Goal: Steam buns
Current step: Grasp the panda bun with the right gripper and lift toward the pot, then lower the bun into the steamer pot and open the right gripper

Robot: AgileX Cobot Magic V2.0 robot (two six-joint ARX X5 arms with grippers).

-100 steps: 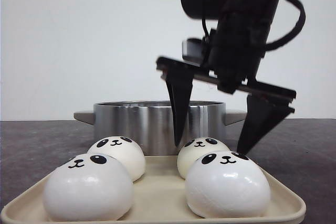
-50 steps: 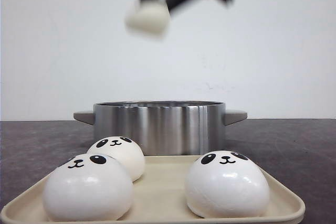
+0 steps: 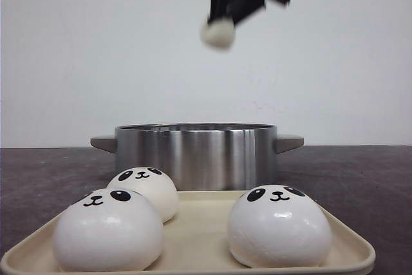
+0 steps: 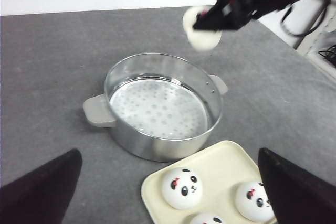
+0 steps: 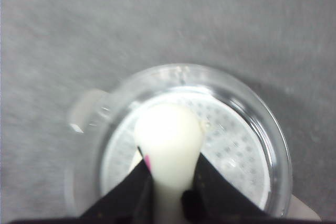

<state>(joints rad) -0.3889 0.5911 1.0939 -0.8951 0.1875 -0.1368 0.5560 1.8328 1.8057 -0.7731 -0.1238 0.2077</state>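
Observation:
Three white panda buns sit on the cream tray: front left, back left and front right. My right gripper is shut on the fourth bun and holds it high above the steel steamer pot. In the right wrist view the squeezed bun hangs over the pot's perforated plate. In the left wrist view the held bun is above the pot's far rim. My left gripper is open and empty, high over the tray's near end.
The pot has grey side handles and stands just behind the tray on a dark grey table. A white wall is behind. Cables lie off the table's right side in the left wrist view.
A second ago my right gripper was open around the back right bun on the tray. It closed on it, lifted it high, and has since moved right and slightly down over the pot.

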